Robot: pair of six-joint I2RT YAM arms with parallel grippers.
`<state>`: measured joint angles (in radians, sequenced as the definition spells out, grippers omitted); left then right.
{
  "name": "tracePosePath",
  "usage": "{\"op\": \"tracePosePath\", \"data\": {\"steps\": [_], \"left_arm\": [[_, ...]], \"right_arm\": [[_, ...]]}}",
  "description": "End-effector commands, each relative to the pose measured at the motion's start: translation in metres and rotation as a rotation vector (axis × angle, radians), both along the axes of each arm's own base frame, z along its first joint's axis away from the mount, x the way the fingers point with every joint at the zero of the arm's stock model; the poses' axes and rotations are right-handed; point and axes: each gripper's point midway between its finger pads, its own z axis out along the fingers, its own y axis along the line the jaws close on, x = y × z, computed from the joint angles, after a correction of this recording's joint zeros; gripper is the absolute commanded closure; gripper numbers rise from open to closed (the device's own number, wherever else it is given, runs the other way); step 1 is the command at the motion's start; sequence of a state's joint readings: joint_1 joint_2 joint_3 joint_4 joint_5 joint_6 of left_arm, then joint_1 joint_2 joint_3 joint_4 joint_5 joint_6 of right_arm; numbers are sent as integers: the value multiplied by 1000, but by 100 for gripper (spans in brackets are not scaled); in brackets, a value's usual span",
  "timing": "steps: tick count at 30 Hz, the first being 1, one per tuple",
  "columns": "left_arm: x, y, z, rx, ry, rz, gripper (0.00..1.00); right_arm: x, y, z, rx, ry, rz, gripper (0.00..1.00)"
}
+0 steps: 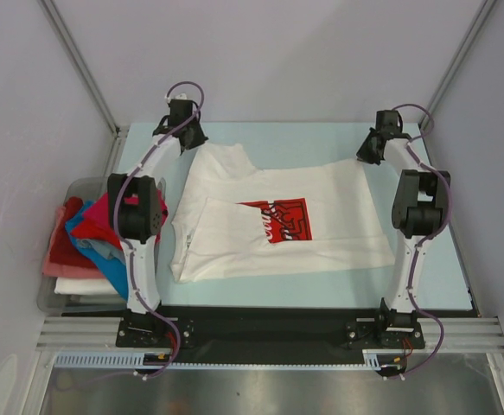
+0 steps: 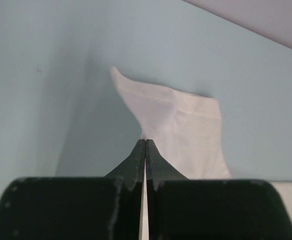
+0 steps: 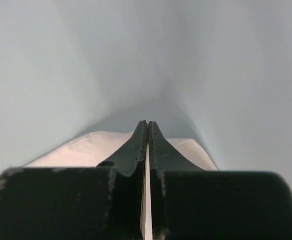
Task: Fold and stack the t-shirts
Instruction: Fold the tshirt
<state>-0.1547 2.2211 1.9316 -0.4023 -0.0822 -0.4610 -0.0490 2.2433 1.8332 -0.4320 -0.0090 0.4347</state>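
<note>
White t-shirt (image 1: pixel 234 186), far corners hidden between closed jaws

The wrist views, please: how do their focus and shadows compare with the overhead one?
Left wrist: left hand blurred, white t-shirt sharper, soft shadow to its left. Right wrist: right hand soft, background a hazy gradient. Top external: evenly lit, crisp.

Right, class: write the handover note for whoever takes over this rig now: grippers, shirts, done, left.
Left gripper: shut, pinching the white t-shirt at its far left corner.
Right gripper: shut on its far right corner.
Other t-shirts: piled in the bin at the left.
Done: white t-shirt spread print up on the table.
Left: fold it, then fold and stack the rest.
</note>
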Motion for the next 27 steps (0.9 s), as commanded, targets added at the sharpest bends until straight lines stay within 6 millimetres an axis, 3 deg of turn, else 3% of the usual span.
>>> {"op": "tracePosePath", "data": {"steps": [1, 2, 3, 8, 9, 11, 15, 16, 19, 23, 27], "left_arm": [[-7, -11, 46, -17, -129, -53, 99], [-13, -10, 63, -19, -159, -54, 100], [-21, -10, 55, -11, -142, -61, 100], [-47, -6, 74, -2, -188, -81, 99], [-56, -7, 64, 0, -167, -88, 100], [-65, -8, 79, -11, -212, -97, 100], [-92, -15, 76, -14, -226, -125, 100], [-97, -16, 87, -11, -252, -130, 100], [-110, -25, 89, -6, -275, -161, 100], [-129, -32, 103, 3, -325, -181, 100], [-149, -30, 101, 27, -333, -169, 100]], "right_arm": [[-1, 4, 53, 39, -106, 7, 100], [-5, 1, 51, 45, -100, 3, 100], [-6, 3, 53, 61, -105, 14, 100], [-18, 1, 61, 84, -94, 18, 100], [-20, 1, 61, 89, -93, 17, 100], [-27, 1, 62, 105, -94, 16, 100], [-39, -3, 63, 123, -87, 2, 100], [-44, -7, 59, 128, -74, -5, 100], [-51, -13, 66, 140, -91, -21, 100], [-69, -16, 59, 162, -79, -31, 100], [-81, -20, 58, 169, -79, -46, 100]]}}
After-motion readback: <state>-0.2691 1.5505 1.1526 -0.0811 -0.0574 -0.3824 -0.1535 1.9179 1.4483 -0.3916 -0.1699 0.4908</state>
